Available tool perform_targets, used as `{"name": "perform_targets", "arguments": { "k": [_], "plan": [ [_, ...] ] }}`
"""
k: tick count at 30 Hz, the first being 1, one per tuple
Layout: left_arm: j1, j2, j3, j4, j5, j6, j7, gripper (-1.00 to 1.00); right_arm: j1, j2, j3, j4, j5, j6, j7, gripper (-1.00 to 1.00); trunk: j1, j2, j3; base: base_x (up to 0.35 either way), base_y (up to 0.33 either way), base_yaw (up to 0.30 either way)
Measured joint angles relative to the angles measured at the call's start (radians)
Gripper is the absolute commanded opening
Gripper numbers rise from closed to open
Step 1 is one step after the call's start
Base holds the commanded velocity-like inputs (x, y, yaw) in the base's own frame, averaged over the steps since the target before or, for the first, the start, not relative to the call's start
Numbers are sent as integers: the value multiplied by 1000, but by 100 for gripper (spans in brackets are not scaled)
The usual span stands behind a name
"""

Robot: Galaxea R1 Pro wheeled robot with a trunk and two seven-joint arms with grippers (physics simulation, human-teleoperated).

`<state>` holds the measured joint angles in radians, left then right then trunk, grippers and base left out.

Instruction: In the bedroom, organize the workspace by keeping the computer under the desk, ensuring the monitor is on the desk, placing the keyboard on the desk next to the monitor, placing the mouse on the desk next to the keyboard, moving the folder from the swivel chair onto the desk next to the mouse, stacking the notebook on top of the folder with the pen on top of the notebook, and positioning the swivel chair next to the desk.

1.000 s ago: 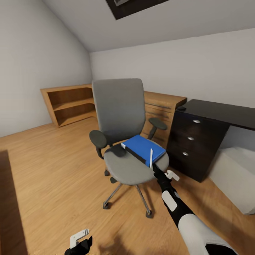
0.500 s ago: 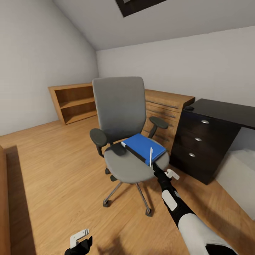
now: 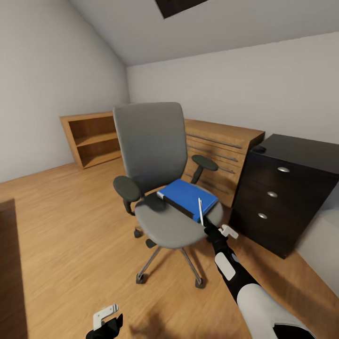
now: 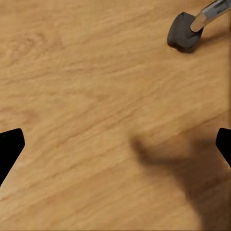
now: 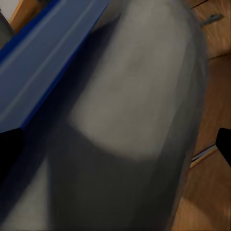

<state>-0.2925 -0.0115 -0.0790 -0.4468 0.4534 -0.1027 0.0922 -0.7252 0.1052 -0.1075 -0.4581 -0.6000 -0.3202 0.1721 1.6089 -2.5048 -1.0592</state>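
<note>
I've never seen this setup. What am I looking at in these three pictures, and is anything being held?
A two-armed wheeled robot in a simulated bedroom. The big picture is from its head; the others look along each pincer. The left pincer hangs open over floor. The right pincer, also open, is at the seat edge of the chair, beside the folder lying there. A pen shows at the folder's near edge, seemingly not gripped. The desk stands nearby.

You have one swivel chair (image 3: pixel 155 188), one blue folder (image 3: pixel 189 196), one pen (image 3: pixel 200 211), one black desk (image 3: pixel 287 188) with three drawer knobs, one wooden drawer chest (image 3: pixel 221 146), one open bookshelf (image 3: pixel 92 139).
</note>
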Motion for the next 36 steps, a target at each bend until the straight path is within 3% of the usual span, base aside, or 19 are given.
{"name": "perform_targets", "arguments": {
  "k": [16,36],
  "plan": [
    [0,0,0,0,0,1,0,100,0,0,-4,-1,-2,0,0,100,1,0,0,106,70,0],
    [0,0,0,0,0,1,0,100,0,0,1,70,-3,-1,0,100,1,0,0,-226,1,0]
  ]
}}
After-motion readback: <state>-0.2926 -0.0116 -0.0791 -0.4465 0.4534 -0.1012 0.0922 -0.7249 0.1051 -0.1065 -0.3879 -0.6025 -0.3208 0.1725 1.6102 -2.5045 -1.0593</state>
